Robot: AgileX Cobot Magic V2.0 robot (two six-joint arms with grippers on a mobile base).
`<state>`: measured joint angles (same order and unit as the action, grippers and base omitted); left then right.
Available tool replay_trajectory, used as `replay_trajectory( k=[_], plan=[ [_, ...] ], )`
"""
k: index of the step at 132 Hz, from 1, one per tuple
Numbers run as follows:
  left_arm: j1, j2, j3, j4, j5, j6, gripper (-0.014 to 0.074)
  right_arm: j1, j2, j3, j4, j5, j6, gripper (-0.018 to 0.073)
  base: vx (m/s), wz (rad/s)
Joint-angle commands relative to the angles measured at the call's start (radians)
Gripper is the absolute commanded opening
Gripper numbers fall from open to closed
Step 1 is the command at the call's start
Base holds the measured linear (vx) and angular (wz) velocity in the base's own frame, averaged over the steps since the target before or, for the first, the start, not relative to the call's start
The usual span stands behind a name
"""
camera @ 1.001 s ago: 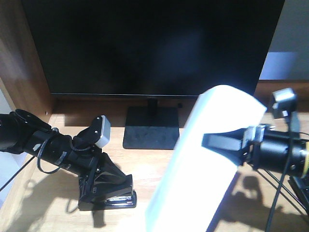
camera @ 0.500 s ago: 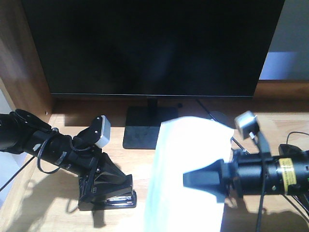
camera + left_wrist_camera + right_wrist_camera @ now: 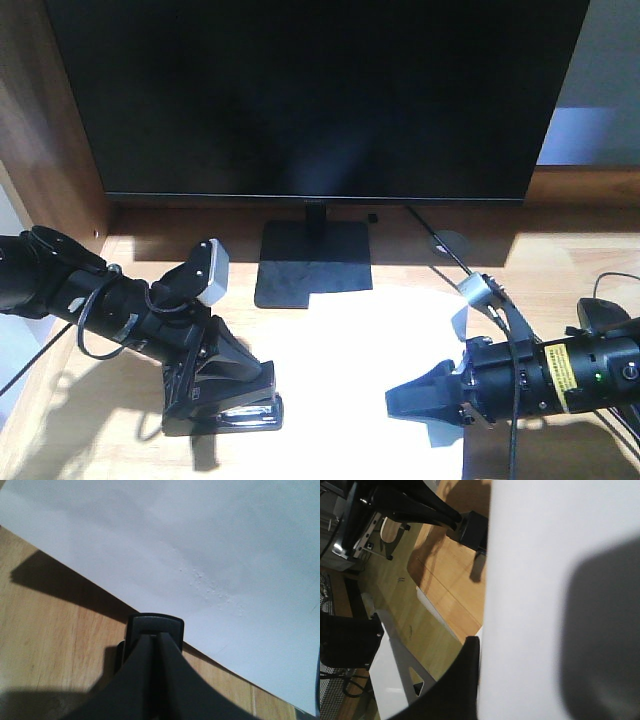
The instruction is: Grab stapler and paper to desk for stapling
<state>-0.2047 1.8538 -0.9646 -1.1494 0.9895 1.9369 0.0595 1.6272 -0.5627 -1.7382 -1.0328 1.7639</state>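
Pinching the paper (image 3: 350, 370) between them, right fingers (image 3: 420, 395) sit closed; left fingers (image 3: 228, 362) clamp the stapler (image 3: 228, 414).

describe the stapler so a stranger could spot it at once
Below the black monitor, on the wooden desk left of the stand base, the jaws of the left gripper are shut on the stapler. It is small and black with a bright strip along its base, just left of the white paper.

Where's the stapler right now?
Front view, lower left: the stapler sits on the desk, gripped by the left pincer, beside the paper's left edge.
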Motion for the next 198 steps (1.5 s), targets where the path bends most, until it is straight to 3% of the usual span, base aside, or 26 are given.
replay_trajectory(
  k=[1,79,118,159,198],
  plan=[
    [-0.004,-0.039,-0.024,-0.046,0.043,0.0,-0.0006,0.001,0.004,-0.023,0.077,-0.033,-0.072,-0.0003,0.0,0.0],
    [-0.004,-0.039,-0.024,-0.046,0.043,0.0,-0.0006,0.001,0.137,-0.025,0.224,0.029,-0.199,-0.0003,0.0,0.0],
    [-0.004,-0.039,-0.024,-0.046,0.043,0.0,-0.0006,0.001,0.159,-0.025,0.263,-0.004,-0.242,-0.0003,0.0,0.0],
    [-0.004,-0.039,-0.024,-0.046,0.043,0.0,-0.0006,0.115,0.159,-0.086,0.259,0.109,-0.247,-0.0003,0.0,0.0],
    [-0.004,-0.039,-0.024,-0.046,0.043,0.0,-0.0006,0.124,0.172,-0.148,0.285,0.182,-0.221,-0.0003,0.0,0.0]
  ],
)
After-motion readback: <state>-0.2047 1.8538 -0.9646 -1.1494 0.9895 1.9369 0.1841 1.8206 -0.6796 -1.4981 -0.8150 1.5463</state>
